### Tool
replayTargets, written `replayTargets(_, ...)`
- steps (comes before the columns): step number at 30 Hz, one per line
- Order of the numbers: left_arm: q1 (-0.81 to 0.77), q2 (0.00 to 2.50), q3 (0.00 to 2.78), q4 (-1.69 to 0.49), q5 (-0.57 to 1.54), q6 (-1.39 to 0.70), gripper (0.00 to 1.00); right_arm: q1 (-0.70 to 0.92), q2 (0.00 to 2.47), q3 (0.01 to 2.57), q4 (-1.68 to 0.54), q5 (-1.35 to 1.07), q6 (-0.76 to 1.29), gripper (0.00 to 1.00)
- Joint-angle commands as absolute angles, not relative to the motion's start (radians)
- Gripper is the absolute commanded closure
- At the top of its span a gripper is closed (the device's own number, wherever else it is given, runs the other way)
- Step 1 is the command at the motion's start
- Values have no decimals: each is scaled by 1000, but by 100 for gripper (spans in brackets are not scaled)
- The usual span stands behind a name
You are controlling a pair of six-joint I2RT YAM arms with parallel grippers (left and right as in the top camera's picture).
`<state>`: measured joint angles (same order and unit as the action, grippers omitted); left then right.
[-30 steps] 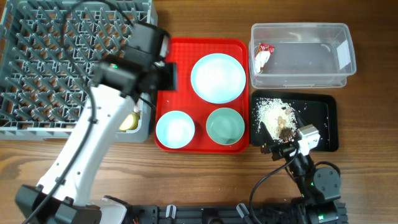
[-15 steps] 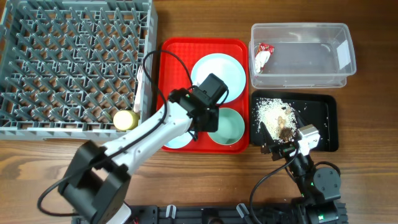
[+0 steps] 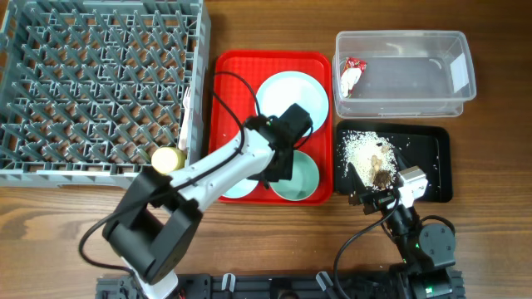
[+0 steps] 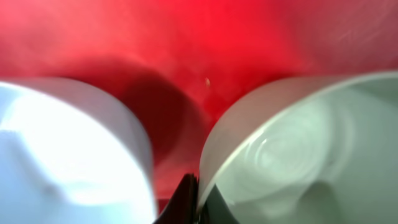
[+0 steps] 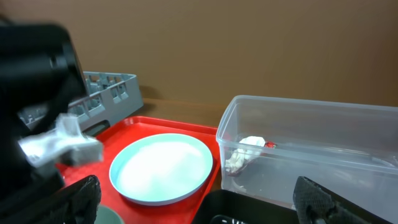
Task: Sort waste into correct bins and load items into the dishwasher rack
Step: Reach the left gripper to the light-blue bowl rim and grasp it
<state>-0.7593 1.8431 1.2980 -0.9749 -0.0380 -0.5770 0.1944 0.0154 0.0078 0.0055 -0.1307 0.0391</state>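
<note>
Support surface: a wooden counter (image 3: 266, 25), mid-brown, with grain running left to right in the overhead view. Rear boundary: a plain, flat brown wall (image 5: 217, 43) directly behind the counter, unmarked. Illumination: even and diffuse, producing only soft shadows on the wood.

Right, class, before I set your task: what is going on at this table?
The left gripper is down on the red serving tray, at the rim of the pale blue-green bowl, beside the lighter blue bowl. The round blue-green plate lies there too. The small yellow cup sits in the grey plastic rack. The right gripper rests open by the shallow black tray holding food scraps.
</note>
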Motion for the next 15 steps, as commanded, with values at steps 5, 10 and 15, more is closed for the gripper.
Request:
replayTargets(5, -757, 1688, 1629, -1269, -779, -474, 96, 189, 5, 5, 11, -142, 26, 0)
replayTargets(10, -707, 1684, 1604, -1297, -1259, -480, 96, 188, 5, 5, 11, -142, 27, 0)
replayTargets(15, -529, 1684, 1502, -1135, -1327, -474, 96, 189, 5, 5, 11, -142, 27, 0)
